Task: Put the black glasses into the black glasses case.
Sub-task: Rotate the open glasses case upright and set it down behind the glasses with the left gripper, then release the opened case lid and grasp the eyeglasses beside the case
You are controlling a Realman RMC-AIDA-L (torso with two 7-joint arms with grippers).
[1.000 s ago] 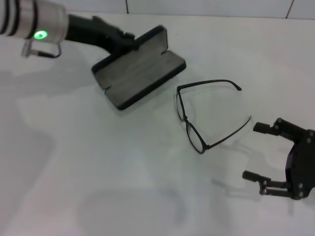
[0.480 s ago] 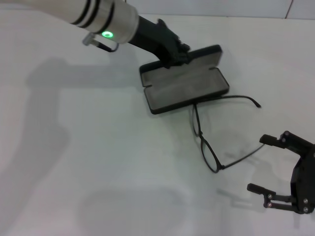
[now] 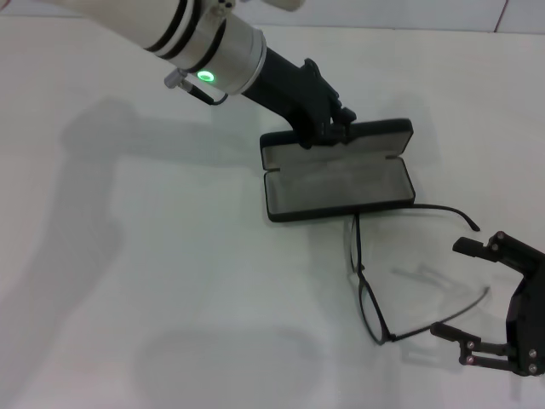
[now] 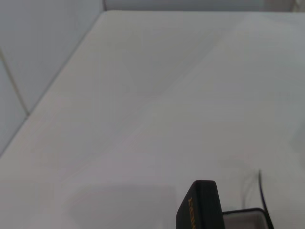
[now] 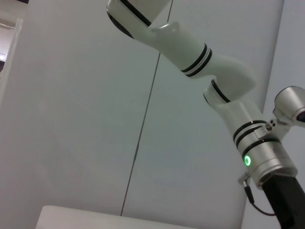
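The black glasses case [image 3: 336,189] lies open on the white table, grey lining up and lid standing at the far side. My left gripper [image 3: 328,128] is shut on the lid's far edge. The black glasses [image 3: 361,273] lie unfolded just in front of the case, one temple arm touching its front edge. My right gripper [image 3: 444,287] is open at the front right, with the tip of the other temple arm lying on the table well below its fingers. The left wrist view shows the lid's corner with orange lettering [image 4: 198,212].
The white table [image 3: 153,281] reaches a tiled wall at the back. The right wrist view shows only my left arm [image 5: 228,109] against the wall.
My left gripper has dragged the open case right and toward the front, turning it. The case has pushed the glasses nearer the right gripper, which stayed almost still.
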